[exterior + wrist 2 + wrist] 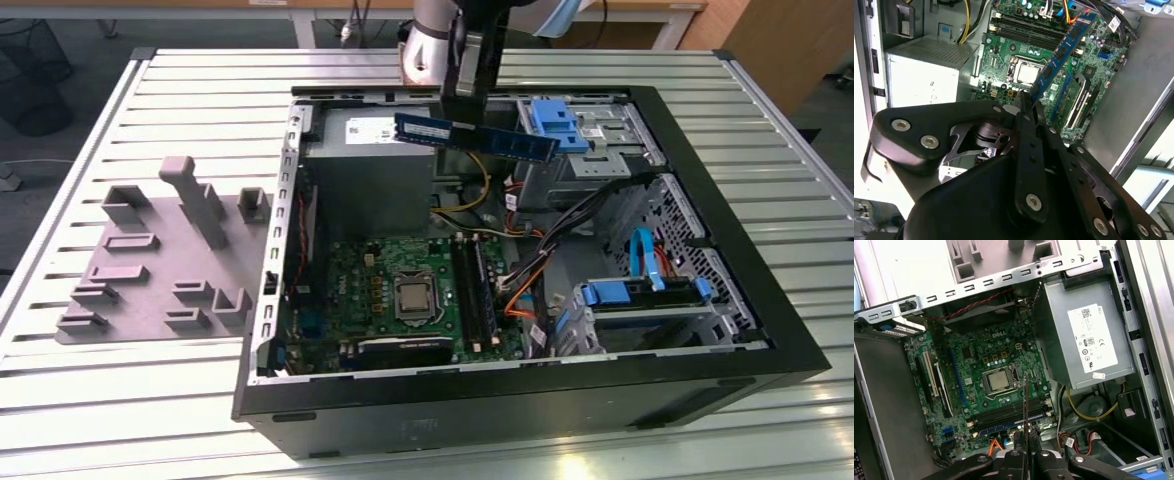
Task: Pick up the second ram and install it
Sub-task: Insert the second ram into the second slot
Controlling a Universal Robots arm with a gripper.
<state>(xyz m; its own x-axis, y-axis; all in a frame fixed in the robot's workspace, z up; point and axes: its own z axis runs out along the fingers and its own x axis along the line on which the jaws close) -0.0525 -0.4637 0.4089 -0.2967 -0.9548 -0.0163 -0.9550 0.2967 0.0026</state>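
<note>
Wide shot first: a ribbed silver metal bench (174, 90) carries an open black tower computer case (534, 400) lying on its side. At nine o'clock from it in the exterior view sits a flat grey plastic fixture plate (147, 270) studded with upright holders. Inside the case, the large square green motherboard (360, 270) fills the near left part. The boxy grey metal power supply (367, 190) sits right against it at twelve o'clock. Both wrist views look down on that board (969, 350) (1004, 55), with the square silver processor socket (999, 381) near its middle and the long black memory slots (1009, 415) just beside the socket. Now the action: the black claw (467, 100) is clamped on the second ram (477, 137), a long, narrow blue circuit-board stick. It hangs in the air over the gap between the power supply and the blue-latched drive bay, tilted, the free end dipping toward four o'clock. In the second wrist view the stick (1064, 50) juts out from the claw (1026, 102) above the board, touching nothing. In the first wrist view it shows edge-on (1025, 405), rising from the claw (1025, 452), and it is not seated in any slot.
</note>
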